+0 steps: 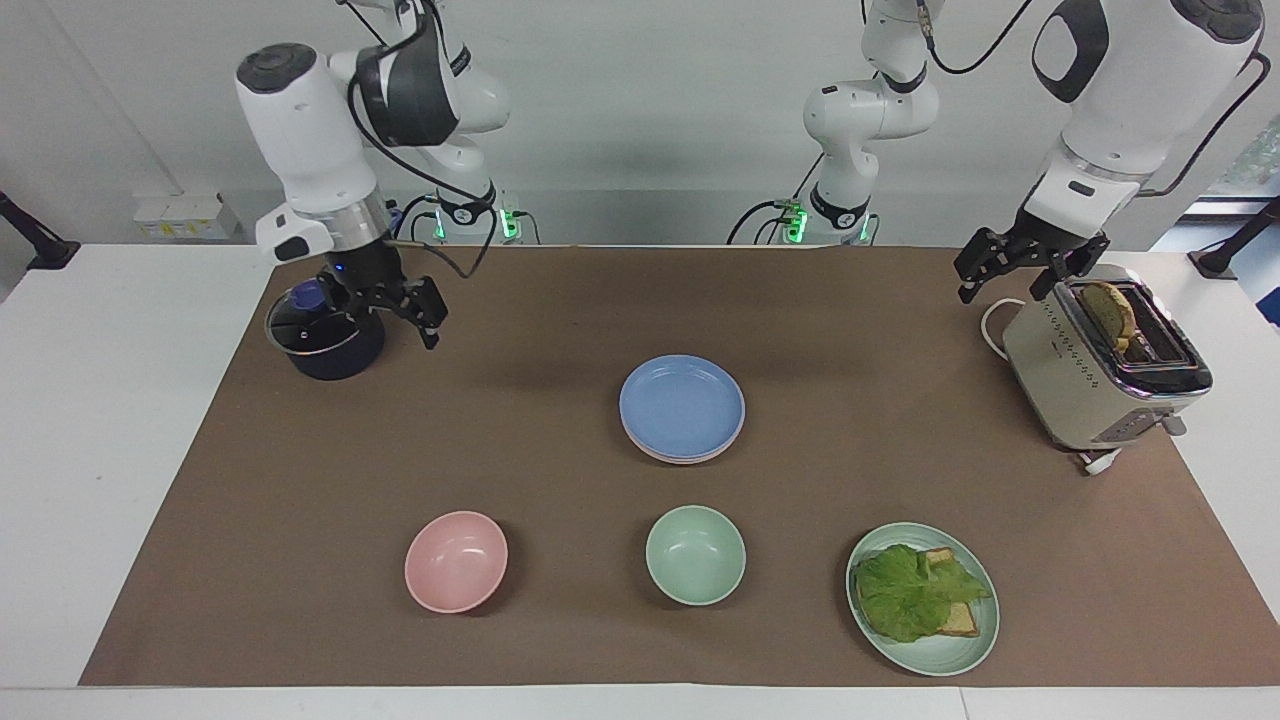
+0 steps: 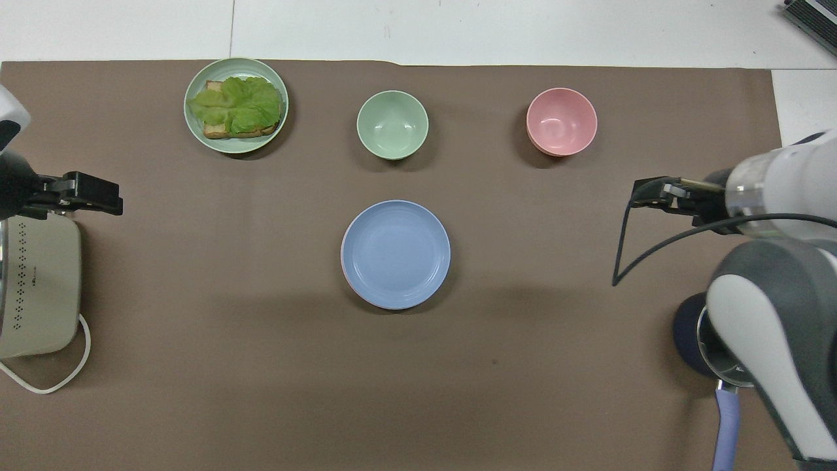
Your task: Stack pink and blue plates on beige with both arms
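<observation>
Facing view: blue plate [image 1: 682, 403] tops the plate stack at mid-desk, pink plate [image 1: 668, 455] showing only as an edge beneath it; no beige plate can be made out. Right claw [image 1: 392, 308], spread and empty, hangs beside the pot [image 1: 325, 342]; left claw [image 1: 1018, 268], spread and empty, waits beside the toaster [image 1: 1105, 363]. Risk: descending toward the pot, the right claw could strike the pot's lid.

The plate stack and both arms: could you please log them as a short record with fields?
top of stack: blue plate
under it: pink plate rim showing, then a paler rim at the bottom
stack position: mid-table, nearer the robots than the green bowl
right gripper: empty, jaws open, raised by the saucepan
left gripper: empty, jaws open, waiting beside the toaster
contact with stack: none
</observation>
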You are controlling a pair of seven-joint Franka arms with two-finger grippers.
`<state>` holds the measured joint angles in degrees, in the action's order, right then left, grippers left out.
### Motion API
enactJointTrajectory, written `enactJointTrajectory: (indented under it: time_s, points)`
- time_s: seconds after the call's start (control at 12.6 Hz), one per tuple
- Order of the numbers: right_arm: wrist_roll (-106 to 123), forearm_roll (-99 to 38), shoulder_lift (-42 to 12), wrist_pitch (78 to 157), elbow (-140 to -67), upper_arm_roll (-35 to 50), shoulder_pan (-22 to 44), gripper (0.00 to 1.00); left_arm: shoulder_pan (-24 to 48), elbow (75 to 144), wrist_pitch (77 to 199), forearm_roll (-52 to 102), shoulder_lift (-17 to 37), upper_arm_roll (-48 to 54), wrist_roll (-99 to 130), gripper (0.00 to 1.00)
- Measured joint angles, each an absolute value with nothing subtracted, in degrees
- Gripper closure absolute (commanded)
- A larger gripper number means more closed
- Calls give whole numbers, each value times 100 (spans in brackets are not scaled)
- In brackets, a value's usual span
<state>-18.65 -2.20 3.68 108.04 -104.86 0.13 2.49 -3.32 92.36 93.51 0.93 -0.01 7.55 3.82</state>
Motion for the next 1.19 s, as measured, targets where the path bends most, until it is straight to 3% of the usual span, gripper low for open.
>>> enactJointTrajectory:
  time_s: [0.24,0.48,0.72,1.19]
  points:
    - [-1761,143,313,9523,-9461,16,109,0,-332,9236,9351,93,-1,755,382,0]
    - [-1761,206,-15,8827,-8796,56,120,0,-332,9236,9351,93,-1,755,382,0]
    - [-1726,206,-265,8656,-8441,91,120,0,-332,9236,9351,93,-1,755,382,0]
    - [-1369,206,-272,8640,-8435,119,135,0,-332,9236,9351,93,-1,755,382,0]
